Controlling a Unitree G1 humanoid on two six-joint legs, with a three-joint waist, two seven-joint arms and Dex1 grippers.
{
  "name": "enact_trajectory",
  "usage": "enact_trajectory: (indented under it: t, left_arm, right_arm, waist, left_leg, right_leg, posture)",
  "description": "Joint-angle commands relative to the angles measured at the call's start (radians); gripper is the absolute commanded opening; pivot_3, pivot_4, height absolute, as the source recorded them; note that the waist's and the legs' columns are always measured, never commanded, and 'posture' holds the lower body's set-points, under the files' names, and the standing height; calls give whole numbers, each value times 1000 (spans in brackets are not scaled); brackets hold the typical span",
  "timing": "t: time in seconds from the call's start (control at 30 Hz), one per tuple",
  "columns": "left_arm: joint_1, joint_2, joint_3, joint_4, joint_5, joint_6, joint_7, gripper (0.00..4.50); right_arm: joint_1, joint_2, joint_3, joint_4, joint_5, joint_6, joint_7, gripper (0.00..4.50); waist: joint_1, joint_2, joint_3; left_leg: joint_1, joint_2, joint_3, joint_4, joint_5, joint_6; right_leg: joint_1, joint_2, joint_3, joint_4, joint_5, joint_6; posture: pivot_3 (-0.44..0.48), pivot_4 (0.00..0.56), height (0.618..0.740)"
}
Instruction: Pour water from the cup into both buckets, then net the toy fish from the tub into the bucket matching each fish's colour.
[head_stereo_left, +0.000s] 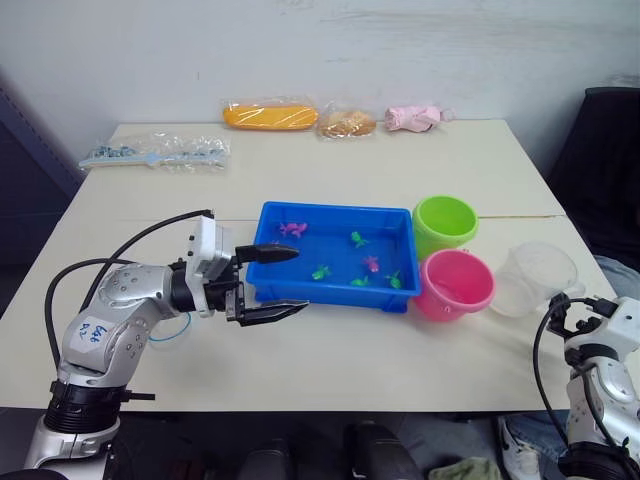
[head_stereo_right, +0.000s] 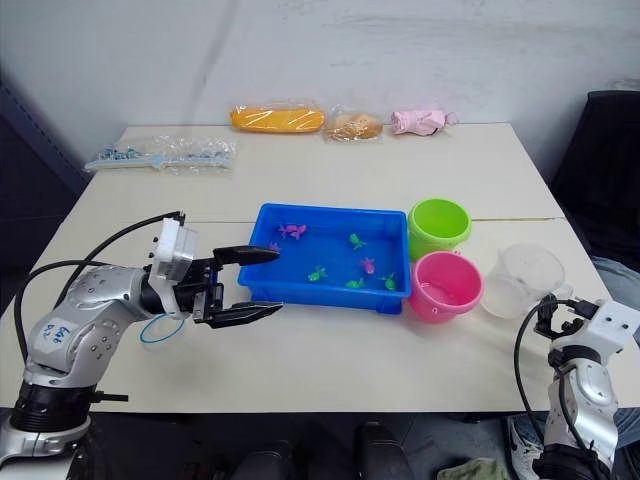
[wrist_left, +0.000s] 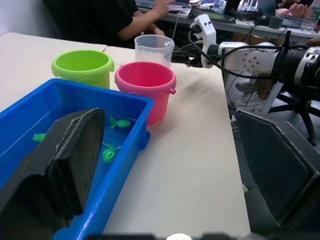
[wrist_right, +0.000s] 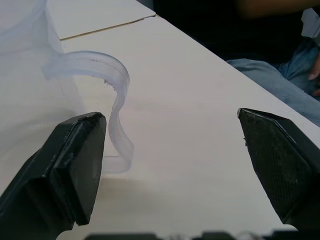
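Both end effectors are open wide and hold nothing.
The left end effector (head_stereo_left: 275, 283) sits by the blue tub (head_stereo_left: 335, 290) on the worktop (head_stereo_left: 330, 350); the right end effector (wrist_right: 175, 165) is just beside the clear cup (head_stereo_left: 535, 277), near its handle.

The tub (head_stereo_left: 335, 217), a shallow blue tray, is sitting mid-table. Tiny fish are lying in it: a pink fish (head_stereo_left: 293, 229) toward the far left corner, another pink fish (head_stereo_left: 371, 263) nearer the middle, and green fish (head_stereo_left: 320, 271) scattered about them. The green bucket (head_stereo_left: 444, 223) is standing upright just beside the tub's far right corner, with the pink bucket (head_stereo_left: 455, 283) touching it on the near side. The clear cup (head_stereo_left: 535, 277) is standing upright just right of the pink bucket. The net's (head_stereo_right: 160, 330) light blue hoop is lying left of the tub, partly hidden.
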Motion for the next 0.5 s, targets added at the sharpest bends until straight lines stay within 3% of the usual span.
enact_trajectory:
  t: [0.03, 0.13, 0.27, 0.3, 0.4, 0.5]
  left_arm:
    - [-35, -4, -2, 0, 2, -19, -3, 4492]
    - [-41, -8, -5, 5, 5, -23, -4, 4500]
    - [-39, -11, -2, 6, 8, -25, -3, 4500]
    - [-37, -11, -1, 6, 8, -24, -3, 4500]
    - [-31, -10, 4, 4, 9, -24, -1, 4500]
    - [-27, -10, 9, 2, 9, -23, 3, 4500]
  right_arm:
    - [-40, -48, -27, 77, 18, -73, 55, 4500]
    - [-59, -60, -27, 115, 18, -101, 69, 3759]
    - [-68, -66, -24, 136, 18, -130, 88, 1944]
    - [-69, -67, -24, 140, 18, -134, 90, 1286]
    - [-69, -70, -30, 140, 24, -144, 100, 85]
    - [-68, -72, -33, 131, 36, -145, 109, 85]
  waist:
    - [0, 0, 0]
    - [0, 0, 0]
    - [0, 0, 0]
    - [0, 0, 0]
    - [2, 0, 0]
    - [1, 0, 0]
  left_leg:
    - [0, 0, 0, 0, 0, 0]
    - [0, 0, 0, 0, 0, 0]
    - [0, 0, 0, 0, 0, 0]
    - [0, 0, 0, 0, 0, 0]
    - [0, 0, 0, 0, 0, 0]
    - [0, 0, 0, 0, 0, 0]
  right_leg:
    - [0, 0, 0, 0, 0, 0]
    - [0, 0, 0, 0, 0, 0]
    - [0, 0, 0, 0, 0, 0]
    - [0, 0, 0, 0, 0, 0]
    - [0, 0, 0, 0, 0, 0]
    - [1, 0, 0, -1, 0, 1]
  posture:
    - [0, 150, 740]
    - [0, 150, 740]
    - [0, 150, 740]
    - [0, 150, 740]
    - [0, 150, 740]
    - [0, 150, 740]
